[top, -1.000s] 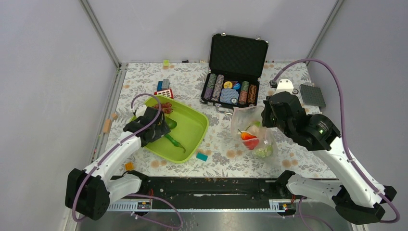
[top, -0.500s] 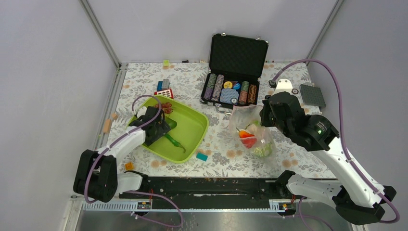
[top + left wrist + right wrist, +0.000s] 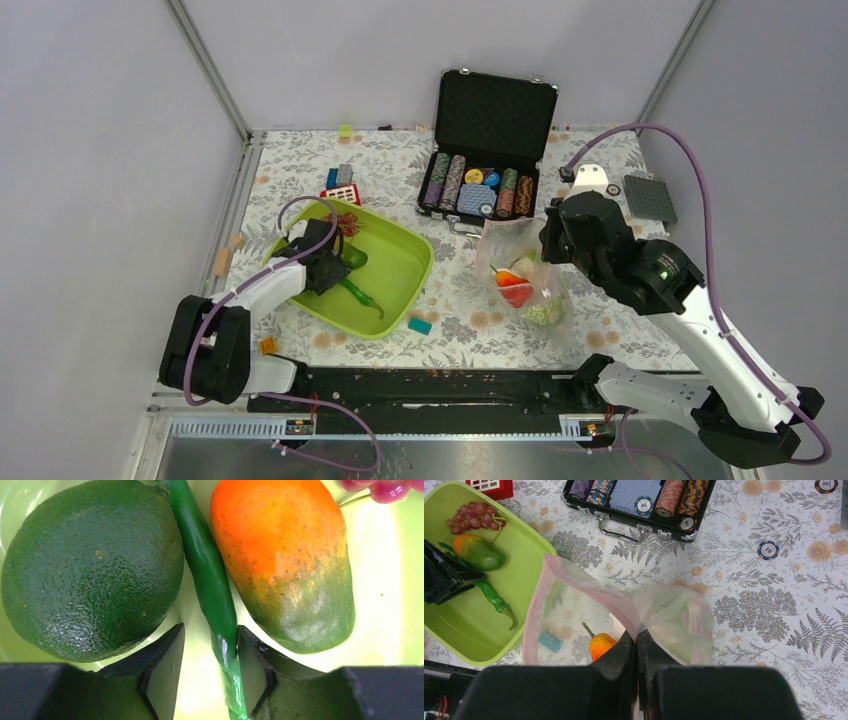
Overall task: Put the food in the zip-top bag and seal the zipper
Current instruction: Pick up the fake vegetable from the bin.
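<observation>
In the lime-green tray (image 3: pixel 405 262), my left gripper (image 3: pixel 210 629) straddles the green pod (image 3: pixel 207 565). Its right finger touches the pod and its left finger stands apart, so the jaws are still open. The dark green fruit (image 3: pixel 92 570) lies left of the pod, the orange fruit (image 3: pixel 280 555) right of it, and the grapes (image 3: pixel 382 487) beyond. My right gripper (image 3: pixel 637 637) is shut on the pink zipper (image 3: pixel 589 582) of the zip-top bag (image 3: pixel 674 615) and holds its mouth up. Inside the bag (image 3: pixel 525 285) lie an orange-red piece (image 3: pixel 601 645) and pale green food.
An open black case of poker chips (image 3: pixel 485 190) stands behind the bag. Small building blocks (image 3: pixel 343 180) lie behind the tray and a teal block (image 3: pixel 420 325) at its near corner. A grey plate (image 3: pixel 650 198) sits at the far right.
My left gripper has dropped lower into the tray and narrowed its jaws around the green pod. The right gripper and the bag have stayed put.
</observation>
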Available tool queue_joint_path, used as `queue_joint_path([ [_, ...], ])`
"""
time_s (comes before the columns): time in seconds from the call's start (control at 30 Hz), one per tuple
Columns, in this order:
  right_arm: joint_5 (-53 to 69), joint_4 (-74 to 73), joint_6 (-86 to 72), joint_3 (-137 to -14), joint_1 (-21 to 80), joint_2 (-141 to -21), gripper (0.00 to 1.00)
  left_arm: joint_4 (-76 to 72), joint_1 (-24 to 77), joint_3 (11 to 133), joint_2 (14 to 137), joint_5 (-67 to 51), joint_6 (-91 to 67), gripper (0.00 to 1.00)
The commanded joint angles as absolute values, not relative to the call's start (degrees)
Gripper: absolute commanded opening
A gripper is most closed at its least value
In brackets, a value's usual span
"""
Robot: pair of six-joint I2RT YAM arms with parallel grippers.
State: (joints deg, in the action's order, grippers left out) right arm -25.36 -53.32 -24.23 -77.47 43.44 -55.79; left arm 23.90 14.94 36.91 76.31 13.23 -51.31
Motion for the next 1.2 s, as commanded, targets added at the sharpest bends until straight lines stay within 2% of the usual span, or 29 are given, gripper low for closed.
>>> queue_joint_path([
  [0.0, -25.86, -50.18, -24.18, -77.74, 43.44, -54.23, 0.00, 21.42, 14.50, 36.87, 76.55, 12.39, -50.68, 0.40],
  [0.07, -25.87, -50.13, -24.17, -77.63, 43.45, -53.91, 0.00, 21.42, 14.48, 36.83, 76.49, 12.33, -50.43, 0.34],
  [0.2, -26.17, -49.95, -24.13, -77.41, 43.48, -53.24, 0.00, 21.55, 14.50, 37.03, 75.48, 11.98, -49.65, 0.15],
  [0.37, -26.22, -49.64, -24.21, -76.92, 43.43, -52.63, 0.00, 23.24, 14.50, 37.87, 72.72, 12.98, -48.43, 0.01],
  [0.9, -26.76, -48.05, -23.47, -75.61, 43.50, -51.73, 0.00, 27.78, 14.50, 39.65, 55.53, 8.72, -44.40, 0.00],
  [1.17, -24.65, -47.70, -24.18, -75.28, 43.43, -52.20, 0.00, 21.47, 15.60, 44.72, 45.39, -4.42, -40.14, 0.00],
])
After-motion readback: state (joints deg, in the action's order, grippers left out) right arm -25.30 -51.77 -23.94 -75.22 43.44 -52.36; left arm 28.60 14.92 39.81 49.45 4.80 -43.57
